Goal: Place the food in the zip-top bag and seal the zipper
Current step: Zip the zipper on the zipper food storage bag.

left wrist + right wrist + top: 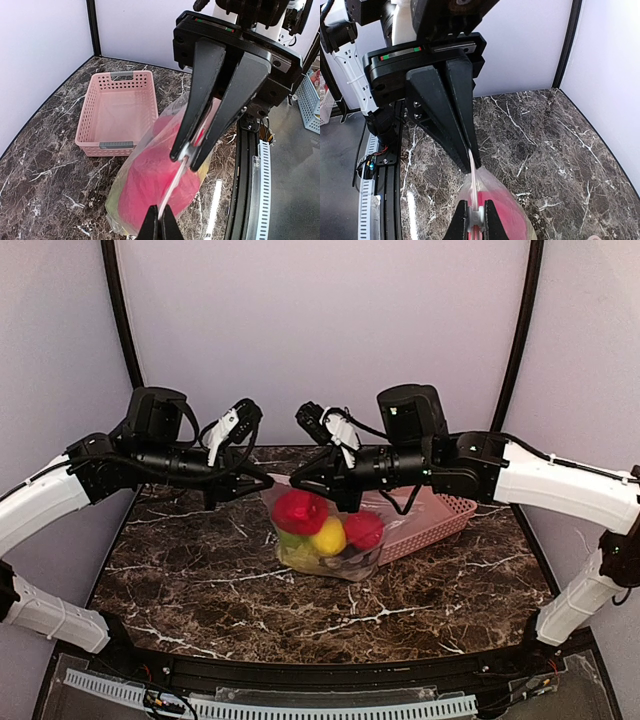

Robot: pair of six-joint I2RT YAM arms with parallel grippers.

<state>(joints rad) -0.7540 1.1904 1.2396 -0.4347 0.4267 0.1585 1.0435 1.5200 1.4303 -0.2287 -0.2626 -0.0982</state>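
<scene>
While you hold both arms over the middle of the desk (pixel 200 580), the left pincer (pixel 262 480) and the right pincer (pixel 296 480) face each other almost tip to tip. Each is closed on the zipper (pixel 174 185), which runs taut between them along the mouth of the zip-top bag (pixel 345 562). The bag hangs below the two grips at the centre of the desk; you cannot tell whether its bottom touches the marble. Inside it lies the food: a red bell pepper (pixel 300 510) uppermost, a yellow piece (pixel 328 536) and a red round piece (pixel 363 529) beside it, and a green piece (pixel 289 538) lower down. A pink basket (pixel 445 512) sits just behind the bag, toward the desk's far right corner. In both wrist views the opposite pincer appears directly ahead, pinching the same strip.
</scene>
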